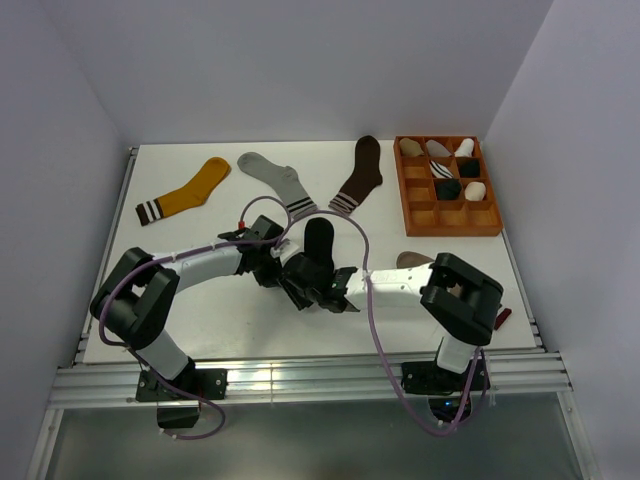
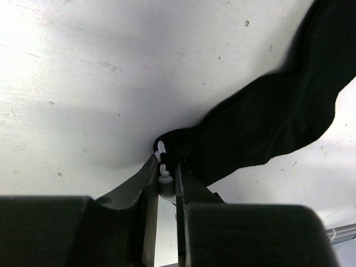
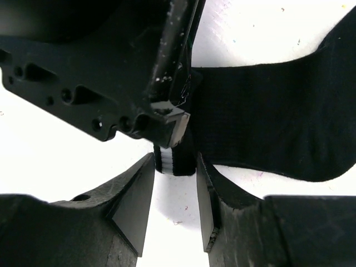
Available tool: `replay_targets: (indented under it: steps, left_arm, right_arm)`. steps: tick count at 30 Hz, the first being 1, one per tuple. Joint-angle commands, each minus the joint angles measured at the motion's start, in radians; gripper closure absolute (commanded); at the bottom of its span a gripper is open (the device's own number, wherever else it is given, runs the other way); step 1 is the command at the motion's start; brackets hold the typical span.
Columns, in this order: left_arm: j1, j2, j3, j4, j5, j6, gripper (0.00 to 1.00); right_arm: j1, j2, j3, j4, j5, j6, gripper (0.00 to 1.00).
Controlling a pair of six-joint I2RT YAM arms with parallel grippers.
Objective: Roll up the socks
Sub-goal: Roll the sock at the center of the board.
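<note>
Pinching black sock (image 2: 267, 122) cuff — L jaws; R jaws spread, cuff between.

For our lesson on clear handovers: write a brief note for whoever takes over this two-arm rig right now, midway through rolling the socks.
Left hand: shut on the striped cuff of the black sock.
Right hand: open, jaws on either side of that same cuff; no clear grip.
Things: the black sock lies flat in the middle, unrolled. The taupe sock peeks out beside the right arm. The divider tray at the far right holds several rolled bundles.
Done: cuff pinched; no roll started on this sock.
Left: roll it from the cuff, then likely the taupe sock.
</note>
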Motion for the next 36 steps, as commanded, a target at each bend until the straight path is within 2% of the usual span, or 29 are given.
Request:
replay_targets:
  steps: [1, 8, 25, 31, 34, 36]
  left_arm:
    - [-0.009, 0.029, -0.031, -0.063, -0.017, 0.026, 1.00]
    - [-0.009, 0.023, -0.042, -0.054, -0.017, 0.019, 1.00]
    - [-0.009, 0.023, -0.059, -0.017, 0.016, -0.004, 1.00]
    - [-0.009, 0.022, -0.066, -0.005, 0.035, -0.010, 1.00]
    - [-0.009, 0.011, -0.069, -0.002, 0.039, -0.012, 1.00]
    - [-0.007, 0.009, -0.073, 0.001, 0.043, -0.014, 1.00]
  right_arm:
    - [0.017, -0.051, 0.012, 0.026, 0.033, -0.022, 0.56]
    - [0.023, -0.092, -0.042, 0.103, 0.011, -0.040, 0.53]
    - [0.040, 0.067, 0.032, 0.046, -0.010, -0.074, 0.55]
    - [0.048, 0.125, 0.064, 0.000, 0.037, -0.078, 0.56]
    - [0.049, 0.150, 0.072, -0.020, 0.066, -0.071, 0.62]
    - [0.049, 0.167, 0.067, -0.032, 0.092, -0.060, 0.73]
